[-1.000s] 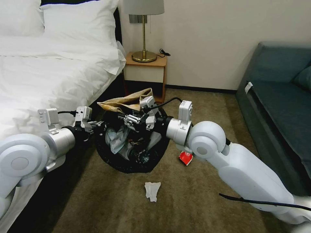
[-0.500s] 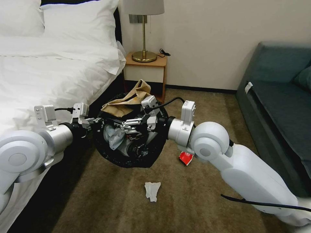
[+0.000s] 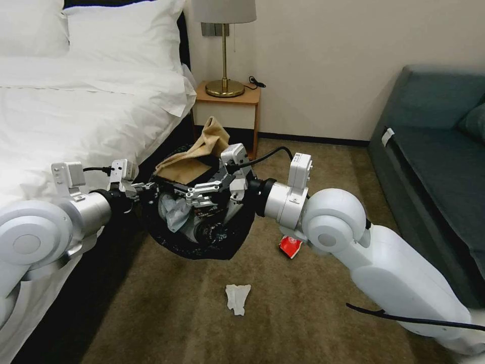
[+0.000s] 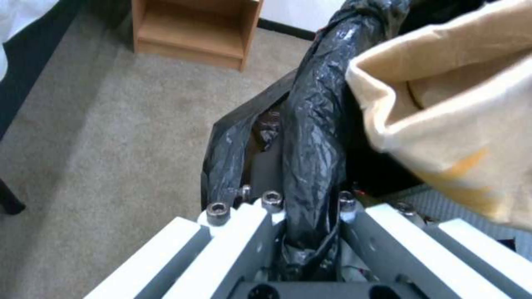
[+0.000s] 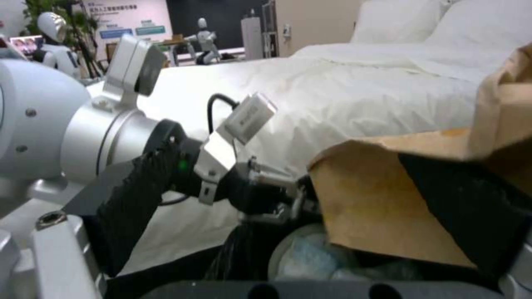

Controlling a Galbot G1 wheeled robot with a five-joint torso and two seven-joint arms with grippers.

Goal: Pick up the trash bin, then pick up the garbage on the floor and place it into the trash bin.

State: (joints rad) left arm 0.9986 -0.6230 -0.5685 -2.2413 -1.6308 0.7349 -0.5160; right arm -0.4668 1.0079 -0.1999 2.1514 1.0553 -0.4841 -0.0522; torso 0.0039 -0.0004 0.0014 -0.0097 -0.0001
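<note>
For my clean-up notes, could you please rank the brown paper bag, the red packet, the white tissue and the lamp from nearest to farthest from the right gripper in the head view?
1. Brown paper bag: in the bin, just behind the right gripper.
2. Red packet: on the carpet under the right arm.
3. White tissue: on the carpet nearer the robot.
4. Lamp: on the nightstand by the wall.

To my left I see a white-sheeted bed (image 3: 76,101); far ahead, a brass lamp (image 3: 225,50) on a wooden nightstand (image 3: 227,108); right, perhaps a teal sofa (image 3: 439,167).
</note>
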